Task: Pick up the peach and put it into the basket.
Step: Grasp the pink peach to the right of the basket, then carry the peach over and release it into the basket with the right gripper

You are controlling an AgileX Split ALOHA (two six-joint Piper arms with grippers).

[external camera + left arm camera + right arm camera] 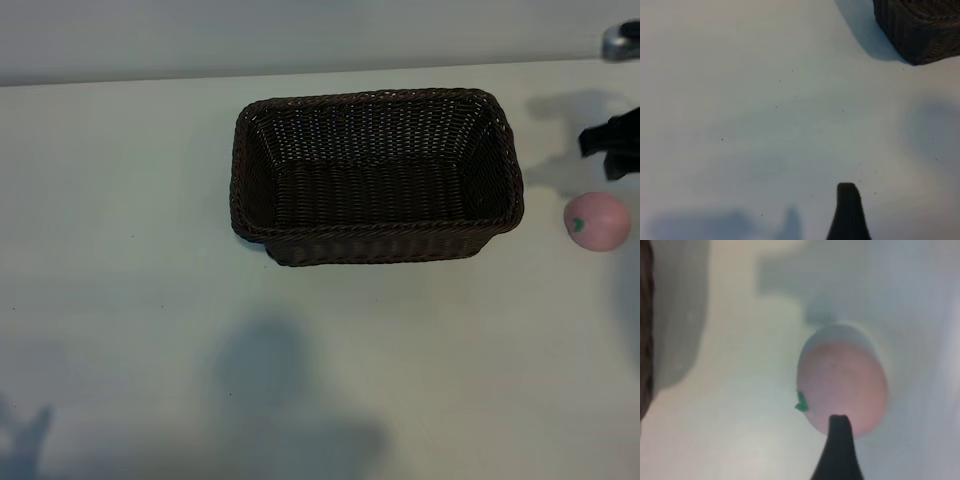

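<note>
The peach [597, 221], pale pink with a small green mark, lies on the white table just right of the basket [380, 240], a dark-brown woven rectangle with nothing inside. My right gripper [612, 150] hovers at the picture's right edge, just behind the peach, open and holding nothing. In the right wrist view the peach [842, 385] fills the middle, and one dark fingertip [839, 440] overlaps its near edge; the other finger is out of frame. My left gripper is outside the exterior view. Its wrist view shows one fingertip [847, 210] over bare table, far from the basket's corner [920, 30].
The white table [120, 300] spreads wide to the left of and in front of the basket. A grey metal part [622, 42] sits at the far right corner. Arm shadows fall on the near part of the table.
</note>
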